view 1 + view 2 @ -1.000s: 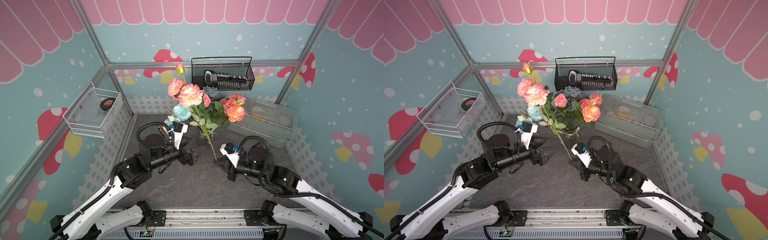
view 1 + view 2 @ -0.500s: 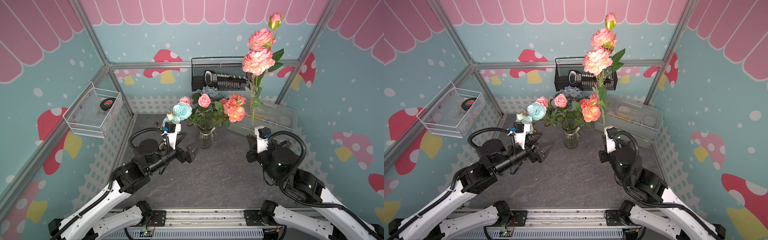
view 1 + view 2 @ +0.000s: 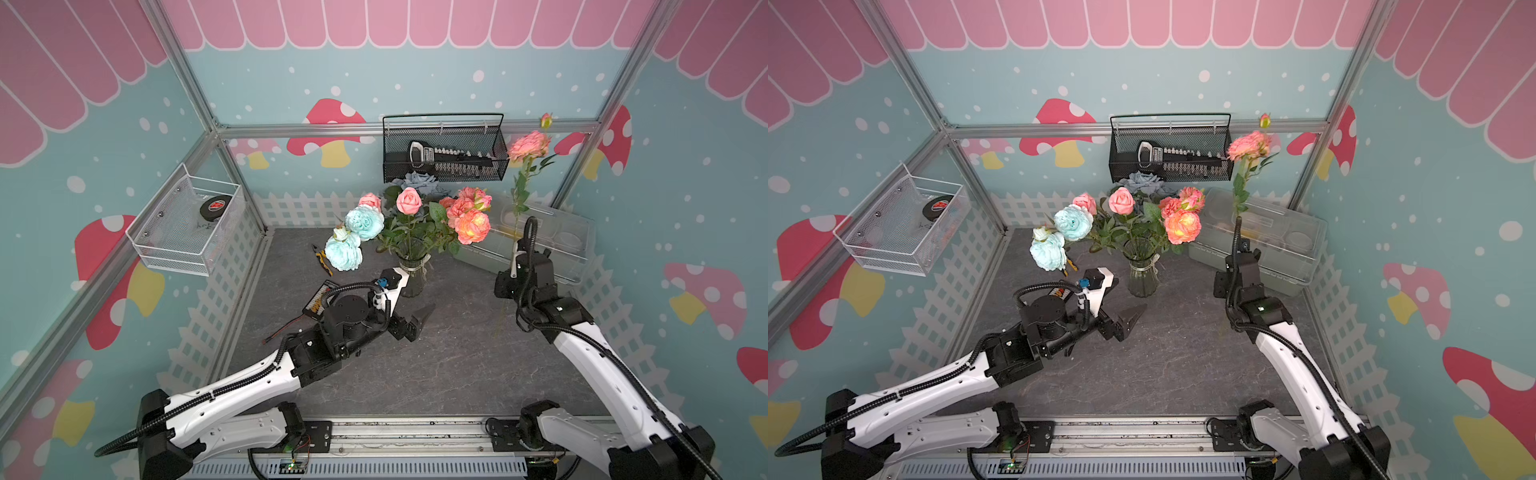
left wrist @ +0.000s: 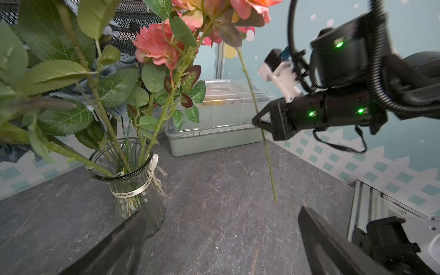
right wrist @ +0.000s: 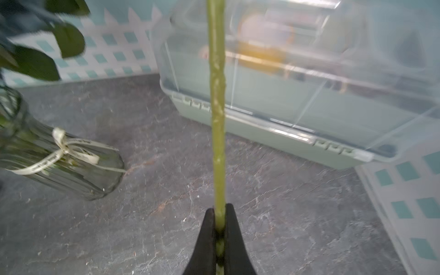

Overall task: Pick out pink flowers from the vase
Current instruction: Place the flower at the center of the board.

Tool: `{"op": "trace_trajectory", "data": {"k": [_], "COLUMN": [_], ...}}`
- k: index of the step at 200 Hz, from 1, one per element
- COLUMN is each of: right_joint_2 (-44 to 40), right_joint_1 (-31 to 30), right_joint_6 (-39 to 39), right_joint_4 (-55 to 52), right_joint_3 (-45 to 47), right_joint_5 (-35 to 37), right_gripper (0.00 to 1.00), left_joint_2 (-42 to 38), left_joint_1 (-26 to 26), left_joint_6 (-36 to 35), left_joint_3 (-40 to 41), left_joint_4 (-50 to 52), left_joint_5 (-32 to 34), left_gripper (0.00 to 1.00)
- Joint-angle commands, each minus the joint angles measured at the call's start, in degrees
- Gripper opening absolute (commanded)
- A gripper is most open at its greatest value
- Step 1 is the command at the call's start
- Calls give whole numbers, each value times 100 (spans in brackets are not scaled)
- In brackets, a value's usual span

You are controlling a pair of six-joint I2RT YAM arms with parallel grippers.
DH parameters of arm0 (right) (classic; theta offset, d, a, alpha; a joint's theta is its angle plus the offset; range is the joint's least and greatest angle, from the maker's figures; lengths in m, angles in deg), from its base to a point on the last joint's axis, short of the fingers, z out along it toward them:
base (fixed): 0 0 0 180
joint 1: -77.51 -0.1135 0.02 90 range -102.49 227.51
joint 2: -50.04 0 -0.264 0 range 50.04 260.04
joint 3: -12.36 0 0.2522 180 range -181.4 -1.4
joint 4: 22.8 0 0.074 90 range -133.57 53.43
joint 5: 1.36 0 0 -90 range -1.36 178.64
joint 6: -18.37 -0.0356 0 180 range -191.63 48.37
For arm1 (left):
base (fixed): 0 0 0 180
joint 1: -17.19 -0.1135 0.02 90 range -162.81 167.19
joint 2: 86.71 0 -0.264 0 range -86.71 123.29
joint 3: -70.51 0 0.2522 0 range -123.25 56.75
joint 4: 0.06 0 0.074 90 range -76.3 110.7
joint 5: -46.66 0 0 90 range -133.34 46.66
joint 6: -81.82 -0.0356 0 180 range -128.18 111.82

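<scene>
Pink: clamping one flower stem (image 5: 217,119) upright in right gripper (image 5: 219,213), clear of vase (image 4: 138,197), ready for set-down; left gripper (image 3: 420,320) agape, empty

Teal walls (image 3: 291,70) are printed with mushrooms and pink scallops. The grey stone-look floor (image 3: 436,374) is edged by white fencing (image 3: 299,208). A black basket (image 3: 444,174) and a white basket (image 3: 174,249) are hung on the frame (image 3: 291,131).

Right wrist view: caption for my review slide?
Close-up: right gripper shut on a pink flower's green stem, glass vase and lidded plastic box behind on the dark tabletop.
</scene>
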Motion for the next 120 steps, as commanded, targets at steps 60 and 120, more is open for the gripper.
{"op": "trace_trajectory", "data": {"k": [60, 120], "right_joint_2": [1694, 2864], "right_joint_1": [-163, -540], "right_joint_6": [57, 231], "right_joint_4": [1775, 1896], "right_joint_3": [616, 190], "right_joint_5": [-2344, -2373], "right_gripper": [0, 0], "left_joint_2": [1119, 1865], "left_joint_1": [371, 350], "left_joint_6": [-1437, -1602], "left_joint_3": [21, -327], "left_joint_4": [-1612, -2097], "left_joint_5": [1101, 1575], "left_gripper": [98, 98]}}
